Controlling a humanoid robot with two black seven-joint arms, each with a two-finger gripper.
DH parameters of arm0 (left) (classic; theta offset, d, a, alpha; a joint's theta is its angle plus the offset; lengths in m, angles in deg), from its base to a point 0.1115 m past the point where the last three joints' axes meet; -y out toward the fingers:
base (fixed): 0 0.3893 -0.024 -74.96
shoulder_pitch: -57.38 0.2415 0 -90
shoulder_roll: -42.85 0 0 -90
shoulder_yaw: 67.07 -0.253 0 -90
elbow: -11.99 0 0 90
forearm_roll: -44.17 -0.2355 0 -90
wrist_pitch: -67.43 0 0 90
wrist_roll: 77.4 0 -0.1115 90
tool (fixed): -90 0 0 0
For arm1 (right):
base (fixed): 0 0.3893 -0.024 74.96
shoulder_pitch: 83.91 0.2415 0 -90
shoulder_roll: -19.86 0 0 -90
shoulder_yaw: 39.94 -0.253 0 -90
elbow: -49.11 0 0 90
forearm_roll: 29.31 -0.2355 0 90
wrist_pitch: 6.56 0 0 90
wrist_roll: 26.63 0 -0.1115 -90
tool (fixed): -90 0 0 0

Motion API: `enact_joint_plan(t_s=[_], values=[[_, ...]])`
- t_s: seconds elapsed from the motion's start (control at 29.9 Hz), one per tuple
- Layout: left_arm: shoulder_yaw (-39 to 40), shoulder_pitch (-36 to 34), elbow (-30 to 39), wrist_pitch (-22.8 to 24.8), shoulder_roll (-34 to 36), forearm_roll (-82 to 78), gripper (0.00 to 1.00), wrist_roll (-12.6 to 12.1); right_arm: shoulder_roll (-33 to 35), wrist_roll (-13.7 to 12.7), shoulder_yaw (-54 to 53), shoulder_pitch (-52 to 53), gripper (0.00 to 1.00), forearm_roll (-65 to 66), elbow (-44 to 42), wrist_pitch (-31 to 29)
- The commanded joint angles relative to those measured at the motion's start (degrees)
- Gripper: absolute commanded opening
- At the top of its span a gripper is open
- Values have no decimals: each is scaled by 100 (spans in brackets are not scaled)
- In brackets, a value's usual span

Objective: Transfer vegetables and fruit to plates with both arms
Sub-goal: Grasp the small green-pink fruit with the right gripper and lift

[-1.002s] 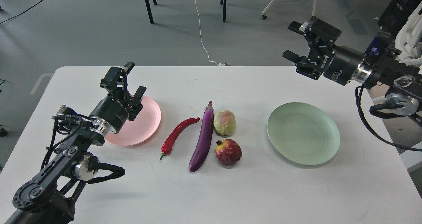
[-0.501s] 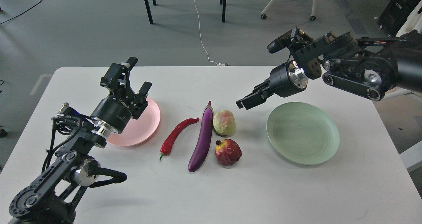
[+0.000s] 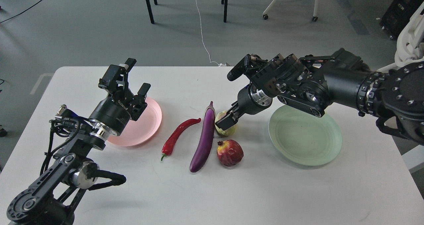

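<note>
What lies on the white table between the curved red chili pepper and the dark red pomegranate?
In the head view, only the long glossy purple eggplant lies between the curved red chili pepper and the dark red pomegranate.

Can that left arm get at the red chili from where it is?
Probably yes. The left end effector hangs open over the pink plate, and only bare table lies between it and the chili.

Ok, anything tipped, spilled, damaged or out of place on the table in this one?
Nothing stands out. The chili pepper, eggplant, pomegranate and pale green fruit lie intact between the empty pink plate and green plate. The right hand is at the green fruit.
</note>
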Motion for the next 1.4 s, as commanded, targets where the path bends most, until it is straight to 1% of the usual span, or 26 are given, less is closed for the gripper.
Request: enact_joint_plan(t_s=[0.0, 0.1, 0.5, 0.74, 0.84, 0.87, 0.9, 0.97, 1.0, 1.07, 1.17, 1.27, 1.37], values=[[6, 8, 1, 1, -1, 0, 99, 2, -26, 1, -9, -178, 98, -2, -264, 144], [6, 8, 1, 1, -1, 9, 99, 2, -26, 1, 0, -222, 98, -2, -300, 284], [-3, 88, 10, 9, -1, 9, 99, 2, -26, 1, -35, -433, 98, -46, -309, 355], [-3, 88, 45, 9, -1, 9, 99, 2, -26, 1, -35, -617, 97, -46, -309, 697], [-3, 96, 54, 9, -1, 9, 99, 2, -26, 1, -35, -626, 90, -46, -309, 733], [-3, 96, 54, 9, -1, 9, 99, 2, -26, 1, -35, -635, 87, -55, -309, 733], [-3, 96, 54, 9, -1, 9, 99, 2, -26, 1, -35, -626, 80, -64, -309, 724], [-3, 96, 54, 9, -1, 9, 99, 2, -26, 1, -35, -626, 64, -64, -309, 724], [-3, 96, 54, 9, -1, 9, 99, 2, -26, 1, -35, -626, 58, -64, -309, 715], [-3, 96, 54, 9, -1, 9, 99, 2, -26, 1, -26, -618, 49, -64, -309, 698], [6, 96, 62, 9, -1, 9, 99, 2, -26, 1, -9, -539, 49, -64, -265, 680], [6, 96, 63, 9, -1, 9, 99, 2, -26, 1, 9, -285, 49, -64, -46, 671], [6, 96, 115, 9, -1, 0, 99, 2, 569, 1, 96, 102, 50, -55, 437, 663]])
